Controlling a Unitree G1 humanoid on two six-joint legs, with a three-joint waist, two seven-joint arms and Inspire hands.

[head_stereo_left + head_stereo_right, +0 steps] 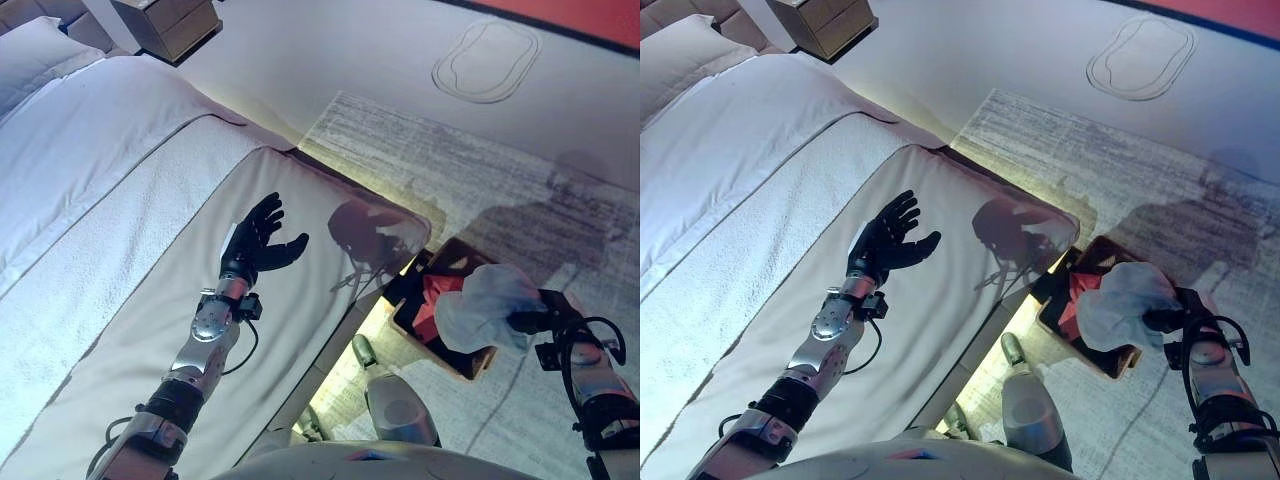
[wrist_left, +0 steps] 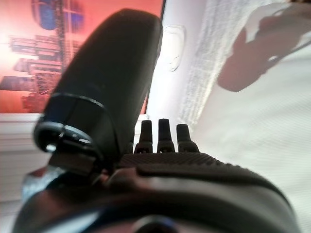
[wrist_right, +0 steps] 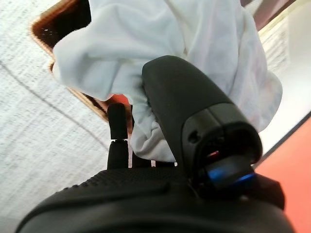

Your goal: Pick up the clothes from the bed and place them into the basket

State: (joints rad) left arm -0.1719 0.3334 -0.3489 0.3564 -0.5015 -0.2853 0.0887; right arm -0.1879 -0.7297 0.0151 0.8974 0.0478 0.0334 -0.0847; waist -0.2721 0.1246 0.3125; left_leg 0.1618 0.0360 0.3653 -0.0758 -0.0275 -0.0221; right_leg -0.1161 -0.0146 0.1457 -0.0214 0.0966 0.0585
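While the right hand is clamping its fingers and thumb on a bunched white cloth, the soft, light bundle is hanging just above the basket; the left hand, fingers spread, is hovering over the bed.

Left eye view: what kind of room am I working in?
Most likely a bedroom: a white bed with a pillow, a wooden nightstand beside it, and a grey rug.
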